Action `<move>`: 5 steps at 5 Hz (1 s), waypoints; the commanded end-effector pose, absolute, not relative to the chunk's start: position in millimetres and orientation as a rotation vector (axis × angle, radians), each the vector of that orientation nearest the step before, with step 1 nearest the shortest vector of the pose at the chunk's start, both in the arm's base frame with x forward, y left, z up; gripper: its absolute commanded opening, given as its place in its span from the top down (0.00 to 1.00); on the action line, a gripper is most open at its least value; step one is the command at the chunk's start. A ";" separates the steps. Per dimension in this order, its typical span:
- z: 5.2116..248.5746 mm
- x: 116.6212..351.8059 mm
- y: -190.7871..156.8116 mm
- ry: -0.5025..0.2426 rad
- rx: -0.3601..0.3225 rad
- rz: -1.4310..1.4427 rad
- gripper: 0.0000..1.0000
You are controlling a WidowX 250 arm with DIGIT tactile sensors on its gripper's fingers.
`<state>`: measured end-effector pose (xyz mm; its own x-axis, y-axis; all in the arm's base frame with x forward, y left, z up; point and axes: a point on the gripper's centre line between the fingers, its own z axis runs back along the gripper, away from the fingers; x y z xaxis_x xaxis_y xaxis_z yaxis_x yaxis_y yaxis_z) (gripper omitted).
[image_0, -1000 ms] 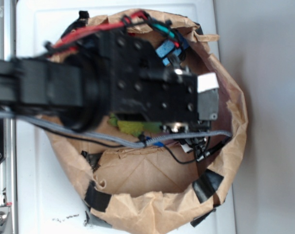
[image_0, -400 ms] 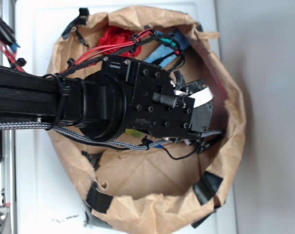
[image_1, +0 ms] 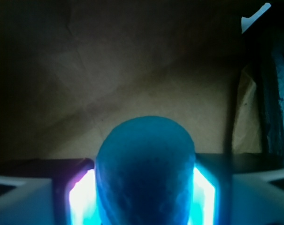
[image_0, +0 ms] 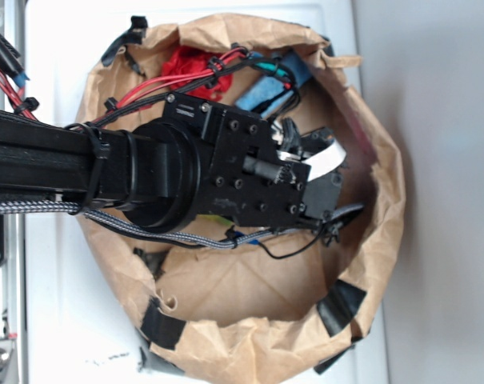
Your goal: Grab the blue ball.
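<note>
Teal-blue, finely textured round ball [image_1: 145, 176] sits clamped between the two glowing pale pads [image_1: 80, 199] of the black gripper [image_1: 144, 197], inside the crumpled brown paper bag [image_0: 250, 340].

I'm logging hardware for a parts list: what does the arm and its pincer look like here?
The matte black boxy arm carries screw-studded plates, a round black collar, red wires bundled with black zip ties, a grey braided cable and thin black leads. In the wrist view, the pincer has pale flat fingers glowing blue-white inside.
</note>
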<state>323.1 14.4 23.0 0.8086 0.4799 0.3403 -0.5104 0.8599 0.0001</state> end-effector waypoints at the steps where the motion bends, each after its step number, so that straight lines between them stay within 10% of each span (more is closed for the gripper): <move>1: 63.5 317.3 11.0 -0.357 0.021 0.490 1.00; 3: 163.6 296.2 43.2 -0.209 0.017 0.441 1.00; 5: 183.2 280.2 56.9 -0.356 0.001 0.413 1.00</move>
